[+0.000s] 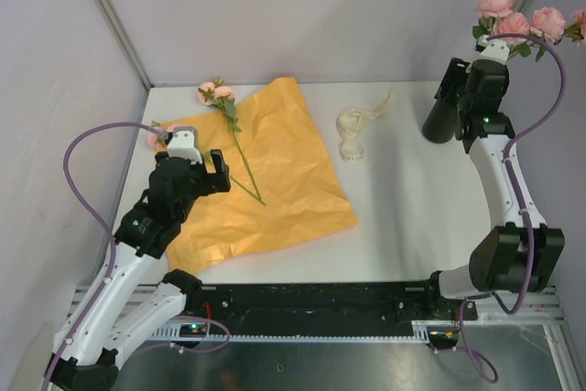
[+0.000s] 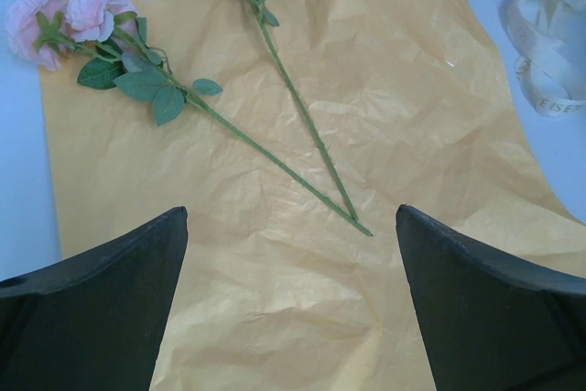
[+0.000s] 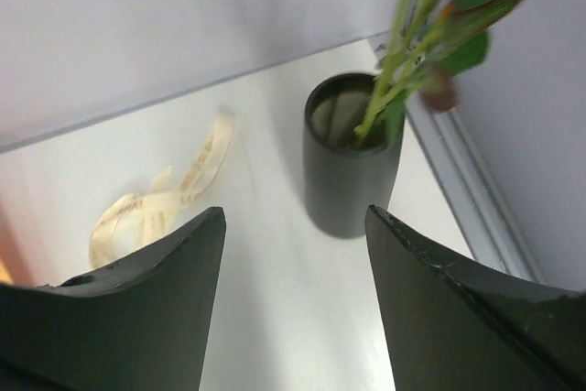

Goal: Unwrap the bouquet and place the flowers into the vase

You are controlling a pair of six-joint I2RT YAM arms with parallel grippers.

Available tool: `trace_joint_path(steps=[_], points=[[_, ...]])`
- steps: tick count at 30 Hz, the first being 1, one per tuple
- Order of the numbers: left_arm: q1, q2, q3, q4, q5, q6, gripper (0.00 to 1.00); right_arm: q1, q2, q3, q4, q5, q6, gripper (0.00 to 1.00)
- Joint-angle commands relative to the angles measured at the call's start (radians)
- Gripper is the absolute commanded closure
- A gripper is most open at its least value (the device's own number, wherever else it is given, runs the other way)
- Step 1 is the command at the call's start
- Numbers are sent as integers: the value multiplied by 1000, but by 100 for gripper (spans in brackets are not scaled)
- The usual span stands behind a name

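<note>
While some flowers (image 1: 517,20) already stand in the vase (image 3: 348,180) past the right gripper (image 3: 295,212), jaws apart and empty, two stems (image 2: 275,160) lie on the paper (image 2: 412,135) ahead of the left gripper (image 2: 291,215), jaws wide, cut ends toward it; left arm nearer.

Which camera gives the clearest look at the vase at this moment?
The right wrist view: the vase stands almost unobstructed, its open mouth visible with green stems inside. The top external view shows it only as a dark cylinder partly hidden by the right arm. The left wrist view does not show it.
</note>
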Motion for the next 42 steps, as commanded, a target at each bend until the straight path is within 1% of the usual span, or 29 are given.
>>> trace_joint_path(steps=[1,4,6,8,11,13,15,17,19,22,26,30,34,36,42], points=[[-3,33,-11,11,-88,-65,0,55,-129,-43,-98,64,39,32],[-2,88,6,-19,-116,-108,0,142,-203,-92,-115,91,38,33],[5,131,30,-44,-99,-138,0,199,-264,-140,-105,105,29,33],[22,181,55,-60,-39,-168,1,244,-324,-178,-109,99,63,33],[55,238,88,-63,69,-212,2,289,-394,-201,-148,34,145,34],[82,279,112,-62,110,-249,3,328,-433,-223,-156,-24,167,34],[117,329,142,-63,144,-294,4,375,-470,-264,-141,-37,181,35],[164,382,166,-63,201,-350,7,425,-504,-320,-103,-57,177,36],[204,432,179,-59,236,-400,13,473,-529,-366,-80,-52,179,37],[246,499,182,-40,206,-461,19,531,-552,-399,-78,-31,190,37],[300,612,202,-6,201,-535,20,588,-569,-414,-79,-18,221,38],[340,733,235,15,153,-602,24,663,-578,-420,-67,-5,252,38],[385,840,251,60,146,-673,29,731,-577,-422,-39,24,261,39],[402,897,267,82,149,-693,30,760,-573,-422,-21,38,262,39],[415,1027,334,110,149,-709,39,817,-553,-421,28,56,259,40]])
